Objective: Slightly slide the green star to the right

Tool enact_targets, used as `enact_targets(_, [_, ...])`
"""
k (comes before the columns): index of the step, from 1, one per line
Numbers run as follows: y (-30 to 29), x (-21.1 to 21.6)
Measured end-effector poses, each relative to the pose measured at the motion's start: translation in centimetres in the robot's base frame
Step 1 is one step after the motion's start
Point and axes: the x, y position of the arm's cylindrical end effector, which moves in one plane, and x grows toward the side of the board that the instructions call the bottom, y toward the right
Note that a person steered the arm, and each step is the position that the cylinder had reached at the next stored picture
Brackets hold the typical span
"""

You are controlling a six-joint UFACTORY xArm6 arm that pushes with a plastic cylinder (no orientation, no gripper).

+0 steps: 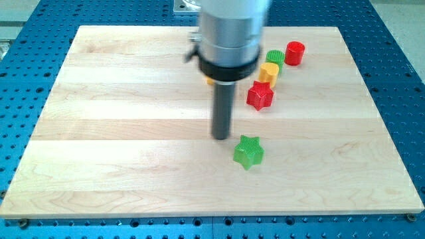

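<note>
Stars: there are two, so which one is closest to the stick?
The green star, just below and right of my tip. The red star sits farther up.

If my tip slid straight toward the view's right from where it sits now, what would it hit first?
Probably the green star. My tip sits just to its upper left, so a straight rightward slide might only clip the star's top edge; depth is hard to judge.

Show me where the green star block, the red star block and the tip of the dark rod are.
green star block (248, 151), camera view, on its top face.
red star block (259, 95), camera view, on its top face.
my tip (220, 138), camera view, the rod's lowest end, left of the green star block.
</note>
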Motion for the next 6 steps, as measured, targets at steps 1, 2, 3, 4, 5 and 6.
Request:
enact_targets(1, [2.1,2.4])
enact_targets(2, [6.9,2.8])
enact_targets(3, [5.9,3.2])
enact_targets(4, [3.6,5.4])
enact_targets(5, [7.7,5.9])
enact_targets(6, [13.3,4.6])
